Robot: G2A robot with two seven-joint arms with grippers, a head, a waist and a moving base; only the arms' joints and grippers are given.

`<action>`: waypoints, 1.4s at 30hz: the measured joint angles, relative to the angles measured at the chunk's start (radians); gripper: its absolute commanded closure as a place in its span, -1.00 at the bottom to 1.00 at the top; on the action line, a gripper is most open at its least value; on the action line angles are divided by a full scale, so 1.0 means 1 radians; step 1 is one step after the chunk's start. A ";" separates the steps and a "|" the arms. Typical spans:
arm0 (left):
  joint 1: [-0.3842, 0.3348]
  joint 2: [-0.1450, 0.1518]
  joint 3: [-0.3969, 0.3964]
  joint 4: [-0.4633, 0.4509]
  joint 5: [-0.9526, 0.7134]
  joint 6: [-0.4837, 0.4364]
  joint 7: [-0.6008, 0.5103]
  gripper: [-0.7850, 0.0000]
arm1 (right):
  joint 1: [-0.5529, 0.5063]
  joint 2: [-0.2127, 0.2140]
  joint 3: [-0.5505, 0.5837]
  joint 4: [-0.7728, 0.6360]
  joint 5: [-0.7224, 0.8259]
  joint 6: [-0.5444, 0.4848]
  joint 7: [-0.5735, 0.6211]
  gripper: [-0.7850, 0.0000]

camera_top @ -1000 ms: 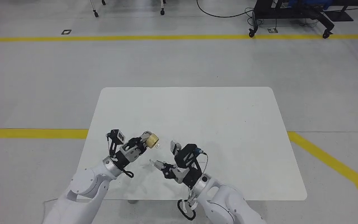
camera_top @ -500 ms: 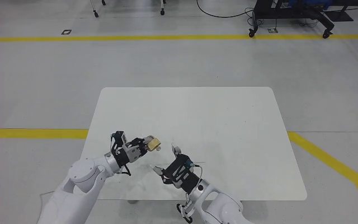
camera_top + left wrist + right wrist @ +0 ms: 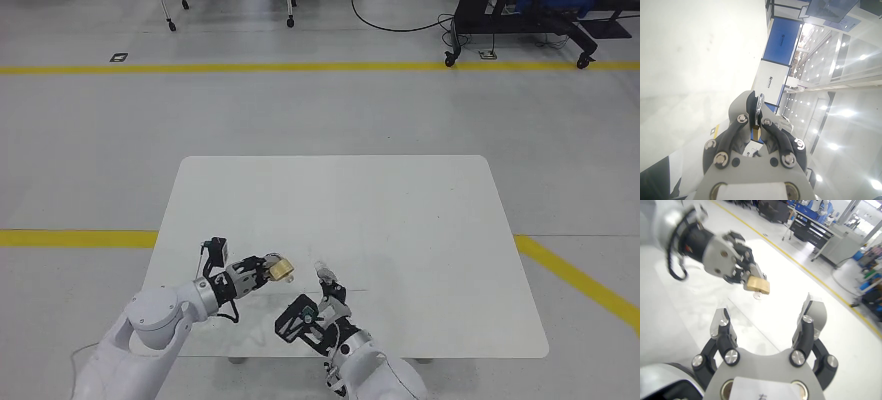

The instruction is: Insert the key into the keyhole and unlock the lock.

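Note:
My left gripper (image 3: pixel 264 271) is shut on a brass padlock (image 3: pixel 279 267), held well above the white table (image 3: pixel 400 200) near its front left part. In the right wrist view the padlock (image 3: pixel 758 286) juts from the left gripper's fingers (image 3: pixel 753 271), and a small silver key (image 3: pixel 757 295) sticks out of its underside. The left wrist view has my left gripper (image 3: pixel 756 108) clamped on a silver metal part with brass (image 3: pixel 755 133) behind it. My right gripper (image 3: pixel 765 308) stands open and empty a short way from the key, also seen from above as the right gripper (image 3: pixel 304 300).
A yellow floor line (image 3: pixel 300 68) runs behind the table, and another passes under it on both sides. Carts and benches (image 3: pixel 810 234) stand far off across the floor. Most of the tabletop beyond the grippers is bare.
The right gripper has sunk a little lower, still close to the padlock. The left gripper has carried the padlock slightly nearer and to the right.

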 measured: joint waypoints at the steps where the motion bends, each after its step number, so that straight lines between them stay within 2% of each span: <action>1: 0.002 0.000 0.000 -0.005 0.002 0.004 0.001 1.00 | -0.006 0.000 -0.014 0.002 -0.086 0.009 0.028 0.01; 5: 0.006 0.000 0.002 -0.019 0.008 0.018 0.009 1.00 | -0.025 -0.004 -0.049 0.007 -0.276 0.040 0.066 0.06; 12: 0.007 -0.002 0.021 -0.037 0.036 0.031 0.024 1.00 | -0.007 -0.024 -0.108 0.041 -0.401 0.026 0.111 0.09; 15: 0.008 -0.003 0.026 -0.040 0.046 0.033 0.028 1.00 | 0.020 -0.040 -0.129 0.062 -0.403 0.018 0.144 0.17; 20: 0.014 -0.002 0.022 -0.047 0.053 0.028 0.021 1.00 | 0.055 -0.061 -0.152 0.094 -0.398 -0.005 0.171 0.47; 23: 0.018 -0.001 0.020 -0.050 0.056 0.024 0.014 1.00 | 0.067 -0.071 -0.157 0.107 -0.396 -0.014 0.188 0.55; 27: 0.020 -0.001 0.024 -0.053 0.066 0.025 0.014 1.00 | 0.078 -0.083 -0.158 0.120 -0.390 -0.022 0.208 0.76; 29: 0.019 -0.002 0.027 -0.054 0.069 0.026 0.017 1.00 | 0.080 -0.088 -0.156 0.123 -0.387 -0.026 0.211 1.00; 36: 0.018 -0.003 0.029 -0.057 0.076 0.022 0.024 1.00 | 0.065 -0.095 -0.131 0.112 -0.353 -0.044 0.179 1.00; 42: 0.020 -0.005 0.030 -0.061 0.077 0.000 0.036 1.00 | 0.040 -0.096 -0.071 0.081 -0.233 -0.059 0.132 1.00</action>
